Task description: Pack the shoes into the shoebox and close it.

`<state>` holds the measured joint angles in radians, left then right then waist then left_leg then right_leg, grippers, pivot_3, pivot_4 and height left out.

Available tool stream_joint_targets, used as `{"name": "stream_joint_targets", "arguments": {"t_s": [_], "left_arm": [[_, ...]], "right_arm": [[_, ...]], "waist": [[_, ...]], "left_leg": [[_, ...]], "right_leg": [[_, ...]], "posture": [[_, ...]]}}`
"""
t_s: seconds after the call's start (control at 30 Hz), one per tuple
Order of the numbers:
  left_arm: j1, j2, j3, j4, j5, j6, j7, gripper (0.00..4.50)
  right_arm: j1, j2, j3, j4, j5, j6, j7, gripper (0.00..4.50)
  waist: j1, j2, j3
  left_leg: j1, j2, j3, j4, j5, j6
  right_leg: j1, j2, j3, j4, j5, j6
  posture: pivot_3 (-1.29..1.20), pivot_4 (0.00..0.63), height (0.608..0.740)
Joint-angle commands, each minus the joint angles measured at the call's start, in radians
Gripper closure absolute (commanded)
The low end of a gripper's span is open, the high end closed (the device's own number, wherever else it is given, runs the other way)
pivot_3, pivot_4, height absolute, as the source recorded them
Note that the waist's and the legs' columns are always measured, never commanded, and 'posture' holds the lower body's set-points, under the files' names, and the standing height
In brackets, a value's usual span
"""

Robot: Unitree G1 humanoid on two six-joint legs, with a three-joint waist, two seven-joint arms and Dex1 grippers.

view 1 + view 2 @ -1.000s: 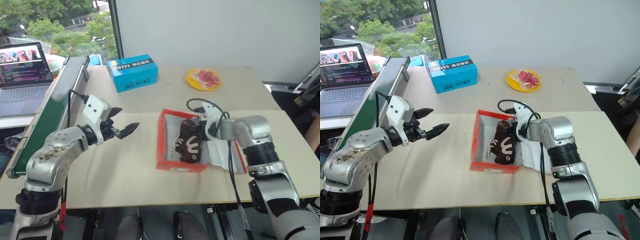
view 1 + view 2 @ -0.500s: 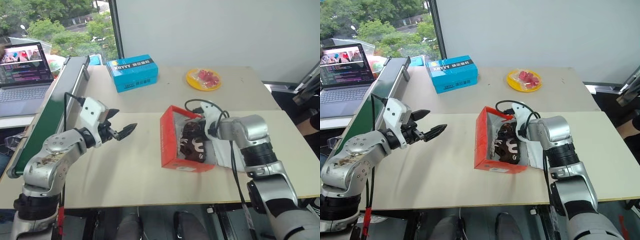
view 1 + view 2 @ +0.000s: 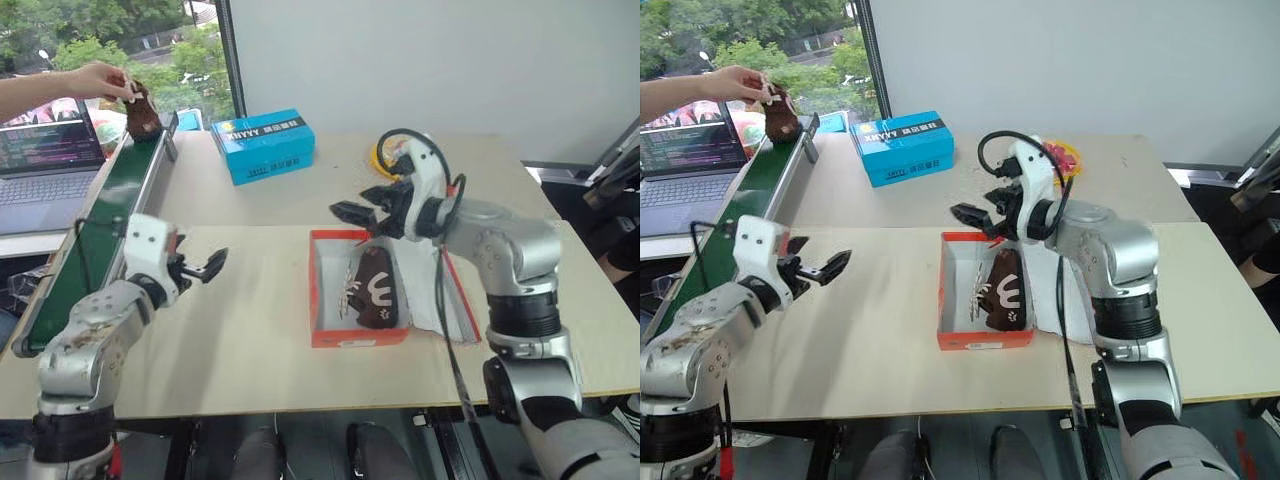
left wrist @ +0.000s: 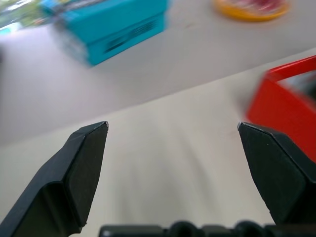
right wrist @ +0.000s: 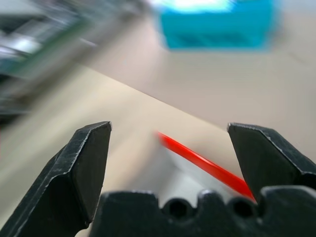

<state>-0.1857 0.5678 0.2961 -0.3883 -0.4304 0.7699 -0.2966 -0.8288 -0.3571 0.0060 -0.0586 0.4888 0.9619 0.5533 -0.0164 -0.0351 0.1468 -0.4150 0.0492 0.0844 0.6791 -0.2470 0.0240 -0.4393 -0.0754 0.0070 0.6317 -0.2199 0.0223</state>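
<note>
Since a second ago, the right gripper (image 3: 352,206) has let go of the shoe and lifted up clear of the box, and a person's hand (image 3: 98,80) has come in at the far left holding the second shoe (image 3: 141,112) over the green conveyor (image 3: 95,235).

Going left to right: the laptop (image 3: 40,150) sits beyond the conveyor. The left gripper (image 3: 205,268) has pulled back toward the conveyor and hovers over bare table (image 3: 250,330), its two black fingers spread wide and holding nothing. Farther back lies a blue carton (image 3: 265,143). At centre, the orange-red shoebox (image 3: 317,290) now lies flat again with its lid folded open to the right. One dark brown shoe (image 3: 372,288) rests inside it, toe toward the robot. The right gripper hangs above the box's far edge, fingers spread apart and empty. A yellow plate (image 3: 1065,155) sits behind it.

One shoe appears packed; the next move calls for fetching the second shoe once it is released, probably with the left gripper.
</note>
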Motion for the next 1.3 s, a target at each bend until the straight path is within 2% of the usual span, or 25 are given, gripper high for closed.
{"name": "stream_joint_targets", "arguments": {"t_s": [0.03, 0.2, 0.3, 0.47, 0.6, 0.73, 0.97, 1.3], "left_arm": [[0.027, -0.06, 0.159, -0.044, 0.01, -0.053, 0.105, 0.0], [0.066, -0.097, 0.241, -0.033, 0.034, -0.127, 0.153, 0.0], [0.095, -0.112, 0.3, 0.005, 0.054, -0.186, 0.179, 0.0], [0.144, -0.11, 0.337, 0.097, 0.072, -0.246, 0.168, 0.0], [0.133, -0.11, 0.356, 0.176, 0.053, -0.283, 0.152, 0.0], [0.108, -0.074, 0.345, 0.265, 0.066, -0.314, 0.12, 0.0], [-0.044, 0.075, 0.264, 0.524, 0.081, -0.325, -0.025, 0.0], [-0.179, 0.153, 0.244, 0.73, 0.085, -0.392, -0.085, 0.0]], "right_arm": [[0.058, 0.042, 0.054, 0.001, -0.025, -0.178, 0.075, 0.05], [0.102, 0.055, 0.167, 0.048, -0.087, -0.326, 0.186, 0.05], [0.093, 0.1, 0.201, 0.094, -0.136, -0.406, 0.172, 0.05], [0.087, 0.15, 0.206, 0.106, -0.099, -0.39, 0.22, 0.05], [0.102, 0.161, 0.245, 0.092, -0.136, -0.416, 0.233, 0.05], [0.119, 0.158, 0.269, 0.075, -0.157, -0.435, 0.24, 0.05], [0.146, 0.127, 0.263, 0.096, -0.231, -0.524, 0.226, 0.05], [0.179, 0.101, 0.234, 0.093, -0.301, -0.56, 0.159, 0.05]], "waist": [[0.001, 0.0, 0.0], [0.004, 0.0, 0.0], [0.003, 0.0, 0.0], [0.002, 0.0, 0.0], [0.004, -0.001, 0.0], [0.005, -0.001, -0.001], [0.003, -0.001, -0.001], [-0.003, -0.001, -0.001]], "left_leg": [[0.0, 0.0, 0.0, 0.001, 0.0, 0.0], [0.0, 0.0, 0.0, 0.001, 0.0, 0.0], [0.0, 0.0, 0.0, 0.0, 0.0, 0.0], [0.002, 0.0, 0.001, 0.0, 0.0, 0.0], [0.002, 0.0, 0.0, 0.0, 0.0, 0.0], [0.002, 0.0, 0.0, 0.0, 0.0, 0.0], [0.001, 0.0, 0.002, 0.0, 0.0, -0.001], [0.001, 0.0, 0.006, 0.0, 0.0, -0.001]], "right_leg": [[0.0, 0.0, 0.0, 0.0, 0.0, 0.0], [0.0, -0.001, -0.001, 0.0, 0.001, 0.0], [0.0, -0.001, 0.0, 0.0, 0.001, 0.0], [0.001, 0.0, 0.0, 0.0, 0.001, -0.001], [0.001, -0.001, -0.001, 0.0, 0.001, -0.001], [0.001, -0.001, -0.002, 0.0, 0.001, -0.001], [0.001, -0.001, -0.003, 0.0, 0.001, -0.001], [0.0, -0.001, -0.004, 0.0, 0.001, -0.001]], "posture": [[0.0, 0.15, 0.74], [0.0, 0.15, 0.74], [0.0, 0.15, 0.74], [0.0, 0.15, 0.74], [0.0, 0.15, 0.74], [0.0, 0.15, 0.74], [0.0, 0.15, 0.74], [0.0, 0.15, 0.74]]}}
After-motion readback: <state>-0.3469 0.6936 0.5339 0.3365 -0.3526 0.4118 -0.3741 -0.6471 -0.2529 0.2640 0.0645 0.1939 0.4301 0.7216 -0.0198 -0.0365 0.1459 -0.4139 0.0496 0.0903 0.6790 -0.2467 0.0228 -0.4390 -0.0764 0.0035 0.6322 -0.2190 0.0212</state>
